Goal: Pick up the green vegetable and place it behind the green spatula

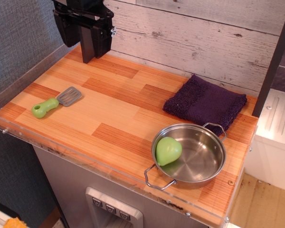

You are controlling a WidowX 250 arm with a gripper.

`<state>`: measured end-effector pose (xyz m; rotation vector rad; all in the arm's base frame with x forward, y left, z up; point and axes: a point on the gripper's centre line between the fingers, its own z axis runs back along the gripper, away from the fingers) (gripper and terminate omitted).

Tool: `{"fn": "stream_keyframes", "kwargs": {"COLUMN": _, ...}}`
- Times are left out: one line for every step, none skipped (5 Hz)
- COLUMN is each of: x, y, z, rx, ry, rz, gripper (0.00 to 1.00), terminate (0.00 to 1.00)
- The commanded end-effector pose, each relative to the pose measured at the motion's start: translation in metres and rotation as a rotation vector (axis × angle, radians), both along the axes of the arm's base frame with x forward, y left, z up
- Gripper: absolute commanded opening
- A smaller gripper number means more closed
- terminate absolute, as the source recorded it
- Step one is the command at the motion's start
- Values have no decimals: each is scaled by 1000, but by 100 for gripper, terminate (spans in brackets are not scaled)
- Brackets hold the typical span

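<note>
The green vegetable (168, 150), a glossy light-green pear-shaped lump, lies inside a steel pan (206, 164) at the front right of the wooden table, against the pan's left wall. The green spatula (56, 102) lies flat at the left side of the table, with its lime handle toward the front left and its grey slotted blade toward the back right. My gripper (89, 45) hangs at the back left corner, above the table, far from both things. Its black fingers point down and nothing is between them. The jaws stand open, but I cannot tell how wide.
A folded dark purple towel (205, 102) lies at the back right, just behind the pan. A clear acrylic rim (85, 164) runs along the table's front and right edges. A plank wall stands behind the table.
</note>
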<state>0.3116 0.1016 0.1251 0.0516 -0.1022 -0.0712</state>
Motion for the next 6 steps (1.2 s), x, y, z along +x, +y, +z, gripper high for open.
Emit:
{"fn": "stream_keyframes", "kwargs": {"x": 0, "y": 0, "z": 0, "rx": 0, "ry": 0, "rz": 0, "gripper": 100, "terminate": 0}}
{"fn": "stream_keyframes", "kwargs": {"x": -8, "y": -21, "z": -5, "rx": -21, "ry": -8, "rz": -47, "gripper": 100, "terminate": 0}}
{"fn": "stream_keyframes", "kwargs": {"x": -23, "y": -50, "z": -21, "rx": -37, "ry": 4, "rz": -116, "gripper": 100, "terminate": 0}}
{"fn": "stream_keyframes", "kwargs": {"x": -39, "y": -75, "z": -36, "rx": -30, "ry": 15, "rz": -178, "gripper": 100, "terminate": 0}}
{"fn": "stream_keyframes", "kwargs": {"x": -47, "y": -96, "z": -55, "rx": -49, "ry": 25, "rz": -227, "gripper": 100, "terminate": 0}}
{"fn": "stream_keyframes", "kwargs": {"x": -48, "y": -121, "z": -66, "rx": -67, "ry": 17, "rz": -286, "gripper": 100, "terminate": 0}}
